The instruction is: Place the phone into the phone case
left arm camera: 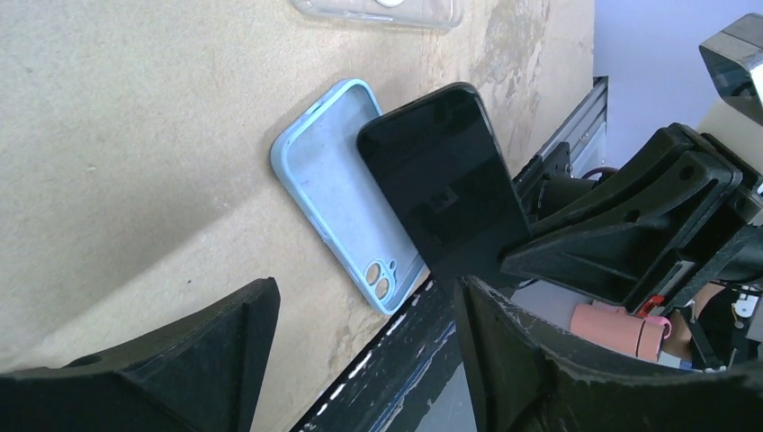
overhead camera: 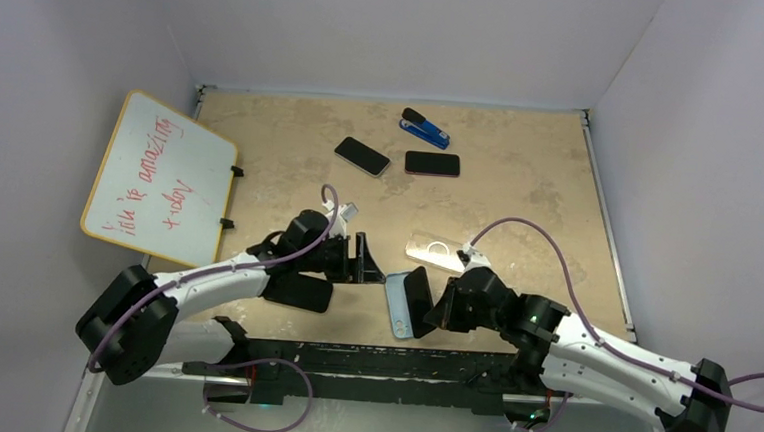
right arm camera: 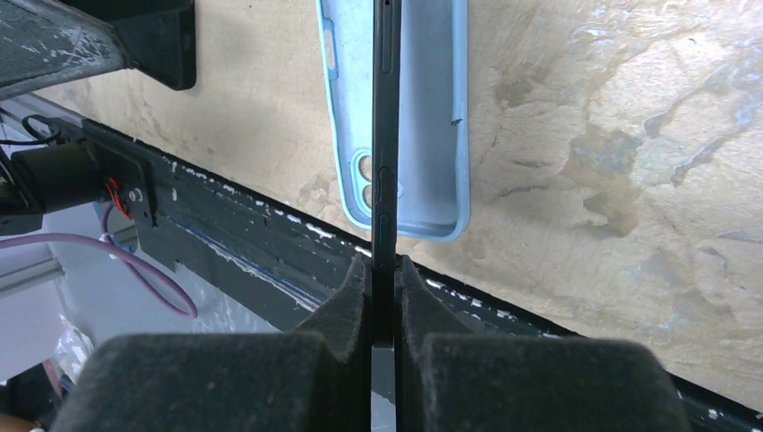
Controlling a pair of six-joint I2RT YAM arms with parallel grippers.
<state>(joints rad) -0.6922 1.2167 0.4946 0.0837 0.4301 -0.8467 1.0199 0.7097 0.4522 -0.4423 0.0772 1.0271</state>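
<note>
The right gripper (right arm camera: 384,270) clamps the thin black phone (right arm camera: 387,117) edge-on over the light-blue silicone case (right arm camera: 434,117) ahead; next it probably needs tilting flat.

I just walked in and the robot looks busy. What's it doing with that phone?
The right gripper is pinching one end of a black phone, holding it tilted over a light blue phone case that lies open side up on the table. The phone is not seated in the case yet. The left gripper is open beside them, holding nothing.
</note>
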